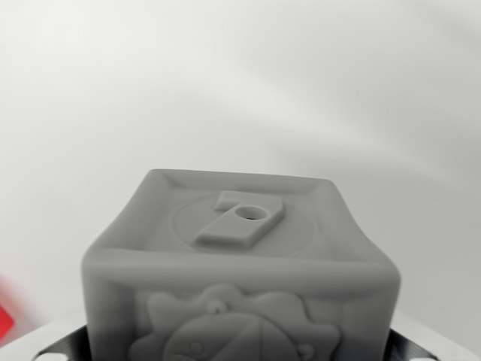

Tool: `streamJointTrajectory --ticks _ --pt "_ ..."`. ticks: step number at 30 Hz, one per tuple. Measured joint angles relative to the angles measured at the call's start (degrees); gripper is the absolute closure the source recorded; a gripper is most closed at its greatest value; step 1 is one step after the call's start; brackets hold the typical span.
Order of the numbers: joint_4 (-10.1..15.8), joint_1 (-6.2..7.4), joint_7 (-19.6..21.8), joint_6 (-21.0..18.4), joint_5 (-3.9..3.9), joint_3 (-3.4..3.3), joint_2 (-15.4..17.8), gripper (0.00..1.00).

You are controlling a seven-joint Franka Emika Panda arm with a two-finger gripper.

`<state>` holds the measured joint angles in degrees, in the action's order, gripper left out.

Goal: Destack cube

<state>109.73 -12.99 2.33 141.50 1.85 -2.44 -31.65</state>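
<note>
A grey cube (240, 256) fills the lower middle of the wrist view, very close to the camera. Its top face carries a raised figure like a 7 with a round hole (242, 219). The face turned to the camera bears a round relief with a wavy rim. My gripper (240, 352) sits at the bottom edge, and only dark bits of its fingers (64, 344) show on either side of the cube, tight against it. The jaws look shut on the cube. Anything under the cube is hidden.
A blurred red object (6, 314) shows at the wrist view's left edge, low down. Behind the cube lies a plain white surface (240, 90) with soft shadows.
</note>
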Motion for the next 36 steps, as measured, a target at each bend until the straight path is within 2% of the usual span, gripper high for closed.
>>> streamJointTrajectory --ticks 17,36 --pt "-5.97 -1.05 -7.66 -1.62 0.0 0.18 -4.38 1.0" --pt "-7.35 -1.1 -8.0 2.55 0.0 0.28 -10.33 1.0"
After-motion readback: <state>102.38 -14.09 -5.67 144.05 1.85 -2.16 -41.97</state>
